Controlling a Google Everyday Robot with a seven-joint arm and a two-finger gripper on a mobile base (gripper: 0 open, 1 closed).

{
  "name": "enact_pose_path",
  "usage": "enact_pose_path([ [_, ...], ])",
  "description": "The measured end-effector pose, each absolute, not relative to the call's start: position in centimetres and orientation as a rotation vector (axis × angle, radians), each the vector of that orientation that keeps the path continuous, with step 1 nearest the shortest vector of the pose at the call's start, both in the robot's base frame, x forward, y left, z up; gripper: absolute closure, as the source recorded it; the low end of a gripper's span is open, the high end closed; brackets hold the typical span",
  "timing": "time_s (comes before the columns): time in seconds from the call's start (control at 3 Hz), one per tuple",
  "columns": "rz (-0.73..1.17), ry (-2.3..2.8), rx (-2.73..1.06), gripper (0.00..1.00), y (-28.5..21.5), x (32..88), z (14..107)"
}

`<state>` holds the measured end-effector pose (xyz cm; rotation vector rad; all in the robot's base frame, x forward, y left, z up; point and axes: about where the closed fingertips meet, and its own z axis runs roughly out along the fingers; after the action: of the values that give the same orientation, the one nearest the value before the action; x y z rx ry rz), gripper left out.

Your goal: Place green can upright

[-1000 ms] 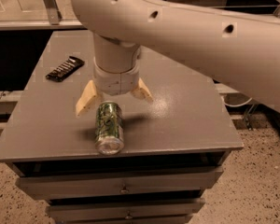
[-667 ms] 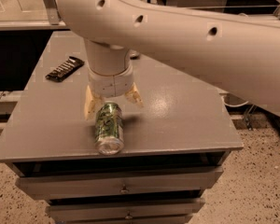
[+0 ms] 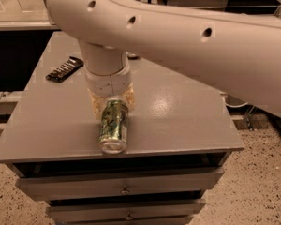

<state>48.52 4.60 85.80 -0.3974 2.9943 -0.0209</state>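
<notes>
Nothing legible anywhere: the green can [image 3: 114, 128], on its side near the table's [image 3: 187, 121] front edge, shows pale and dark markings but no word I can make out. The gripper [image 3: 112, 104], down at the can's far end, carries no label.

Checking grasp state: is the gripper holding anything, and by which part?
Cannot tell: gripper sits over the far end of the green can, lying on its side.
</notes>
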Motion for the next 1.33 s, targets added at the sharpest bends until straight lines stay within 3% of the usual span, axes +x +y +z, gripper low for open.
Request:
enact_pose_path([
  [0.33, -0.013, 2.917, -0.406, 0.99, 3.0, 50.6, 88.5],
  [0.67, 0.078, 2.834, -0.424, 1.0, 0.3, 51.8, 90.7],
  [1.33, 0.508, 2.546, -0.474, 1.0, -2.3, 54.2, 93.6],
])
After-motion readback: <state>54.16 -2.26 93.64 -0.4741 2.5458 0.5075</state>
